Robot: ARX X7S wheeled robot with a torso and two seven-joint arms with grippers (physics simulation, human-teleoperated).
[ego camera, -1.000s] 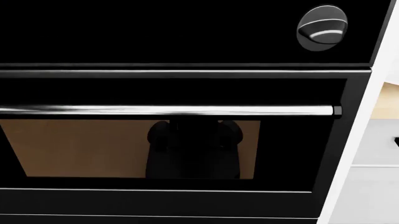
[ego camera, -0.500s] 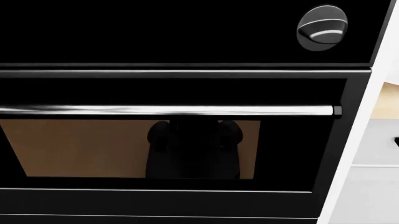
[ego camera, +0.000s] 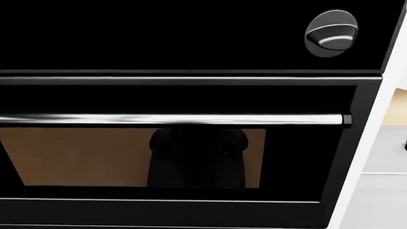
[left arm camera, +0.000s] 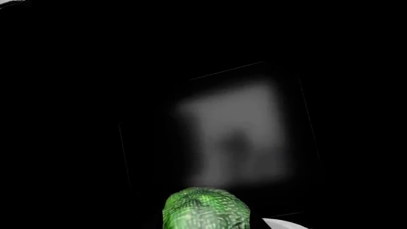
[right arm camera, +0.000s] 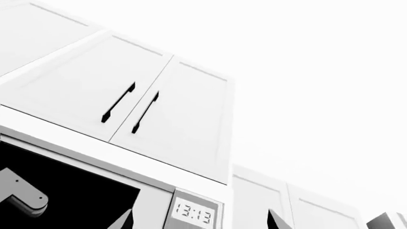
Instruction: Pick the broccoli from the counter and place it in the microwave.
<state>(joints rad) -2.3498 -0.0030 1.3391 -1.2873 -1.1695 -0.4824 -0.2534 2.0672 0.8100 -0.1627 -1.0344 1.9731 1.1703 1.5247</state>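
The broccoli [left arm camera: 205,210], a bright green bumpy floret, sits at my left gripper's jaws in the left wrist view, in a dark space with a dim grey patch behind it. The left fingers are lost in the dark. In the right wrist view the white microwave [right arm camera: 159,188] shows from below, with its clock display [right arm camera: 194,213] reading 13:13 and its dark open cavity [right arm camera: 70,191] beside it. My right gripper [right arm camera: 200,222] is open and empty, with its fingertips [right arm camera: 124,220] wide apart below the display. A sliver of the tan counter [ego camera: 401,107] shows in the head view. Neither gripper shows in that view.
The head view is filled by a black oven front with a steel handle bar [ego camera: 171,119], a round knob [ego camera: 330,32] and a window reflecting my dark shape. White upper cabinets with black handles [right arm camera: 117,102] hang above the microwave. A grey angled part [right arm camera: 19,193] sits in the cavity.
In the head view the oven front, its handle and its knob have shifted slightly downward in the picture. Nothing else differs.
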